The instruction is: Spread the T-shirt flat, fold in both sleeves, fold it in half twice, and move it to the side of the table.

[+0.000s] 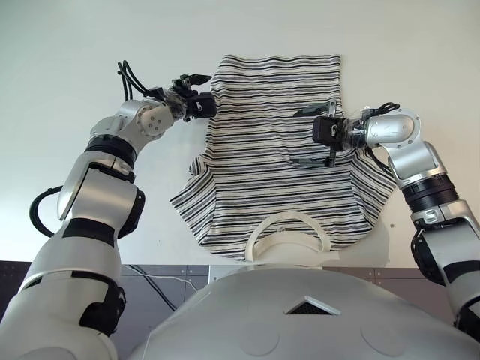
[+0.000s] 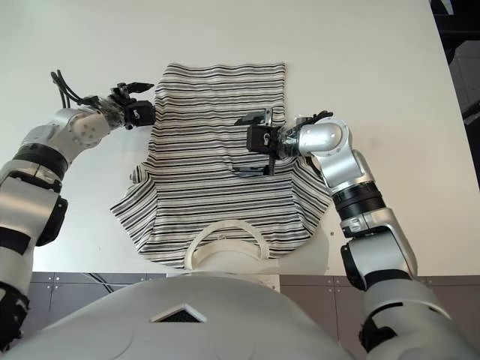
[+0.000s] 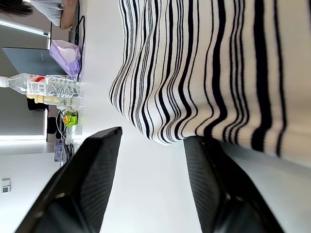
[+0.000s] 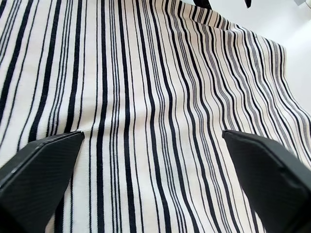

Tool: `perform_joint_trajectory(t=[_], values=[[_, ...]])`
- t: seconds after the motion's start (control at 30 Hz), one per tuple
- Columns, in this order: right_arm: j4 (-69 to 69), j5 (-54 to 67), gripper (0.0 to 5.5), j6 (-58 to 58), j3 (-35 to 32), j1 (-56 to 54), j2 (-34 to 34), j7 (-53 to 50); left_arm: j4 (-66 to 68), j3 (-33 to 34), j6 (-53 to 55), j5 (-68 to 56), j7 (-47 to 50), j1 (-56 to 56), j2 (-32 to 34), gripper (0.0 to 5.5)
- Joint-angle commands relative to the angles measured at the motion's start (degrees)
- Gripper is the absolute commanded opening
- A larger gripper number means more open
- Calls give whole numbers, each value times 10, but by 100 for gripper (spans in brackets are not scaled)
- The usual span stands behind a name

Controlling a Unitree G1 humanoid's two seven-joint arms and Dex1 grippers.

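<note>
A black-and-white striped T-shirt lies on the white table, hem at the far side and white collar nearest me. Its left sleeve spreads outward, and the right sleeve does too, partly under my right arm. My left gripper hovers at the shirt's far left edge, open, its fingers over bare table beside the striped edge. My right gripper hangs open over the shirt's middle right, wide black fingers above the fabric, nothing held.
Bare white tabletop lies left, right and beyond the shirt. In the left wrist view, a plastic water bottle, a purple packet and a laptop stand in the distance. The table's near edge meets a dark floor.
</note>
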Motion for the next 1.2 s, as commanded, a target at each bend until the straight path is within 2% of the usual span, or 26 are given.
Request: perform_joint_trajectory(t=[0.03,0.23,0.33,0.57,0.67,0.8,0.9,1.0,1.2], values=[[1,-7,525,-13,5,-24,-10,19,20,2,25,5,13,5,-7,230],[3,-9,525,-37,18,-41,-9,45,30,60,76,-41,59,-8,-14,230],[-8,-5,525,-35,15,-39,-11,45,29,111,85,-98,17,-17,-40,230],[-58,2,525,-6,-10,15,-34,17,-14,113,59,-111,-19,14,-60,230],[-81,6,525,6,-24,43,-60,18,-125,114,28,-132,-35,49,-75,230],[-97,26,525,32,-55,36,-76,14,-357,105,71,-139,-70,179,-70,230],[-100,59,525,64,-85,-7,-49,-6,-468,91,123,-113,-100,281,-43,230],[-89,77,525,90,-97,-61,-9,-33,-604,76,197,-133,-180,361,-25,230],[55,16,525,61,-50,-133,68,-99,-749,68,297,-188,-278,408,-25,230]])
